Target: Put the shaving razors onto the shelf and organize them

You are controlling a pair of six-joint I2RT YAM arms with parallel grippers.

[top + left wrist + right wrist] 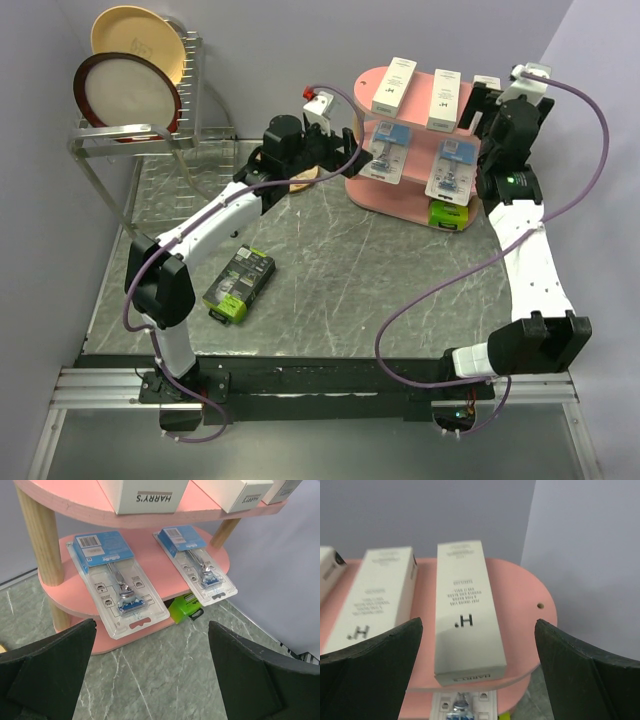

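One black-and-green box lies on grey marbled tabletop, lilac walls behind.

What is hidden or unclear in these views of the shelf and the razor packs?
Rightmost white box: top view, right gripper covers most of it.
Green box: left wrist view, middle board hides all but a corner.
Tan object: top view, left arm covers part; unidentifiable.

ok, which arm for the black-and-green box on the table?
Left. The black-and-lime-green box lies on the left, right beside that arm, and the left gripper is open and empty. The right gripper is over the top tier of the shelf, farther away.
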